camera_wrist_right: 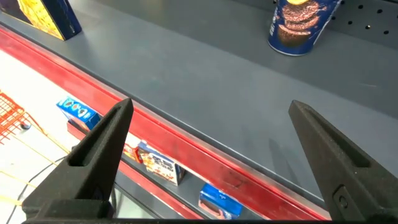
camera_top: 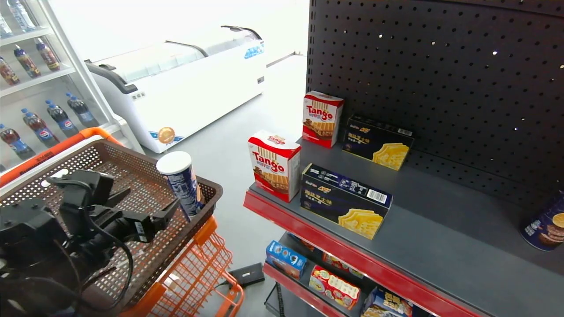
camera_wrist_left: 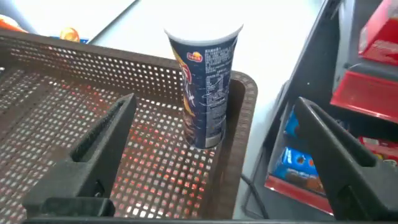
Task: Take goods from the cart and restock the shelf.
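Note:
A blue canister (camera_top: 181,182) with a white lid stands upright in the far corner of the brown cart basket (camera_top: 110,160). My left gripper (camera_top: 152,199) hovers over the basket just short of the canister, open and holding nothing. From the left wrist, the canister (camera_wrist_left: 205,87) stands a little beyond the left gripper (camera_wrist_left: 216,102), between its spread fingers. My right gripper (camera_wrist_right: 211,107) is open above a bare stretch of the grey shelf (camera_wrist_right: 205,74) with the red front edge. A second blue canister (camera_wrist_right: 298,25) stands at the back of that shelf.
Two red-and-white wafer boxes (camera_top: 275,165) and two dark blue boxes (camera_top: 346,200) stand on the shelf's (camera_top: 440,237) left part, and a blue canister (camera_top: 546,224) at its right. Lower shelves (camera_top: 330,281) hold snack packs. A chest freezer (camera_top: 185,83) and a drinks fridge (camera_top: 31,88) stand behind the cart.

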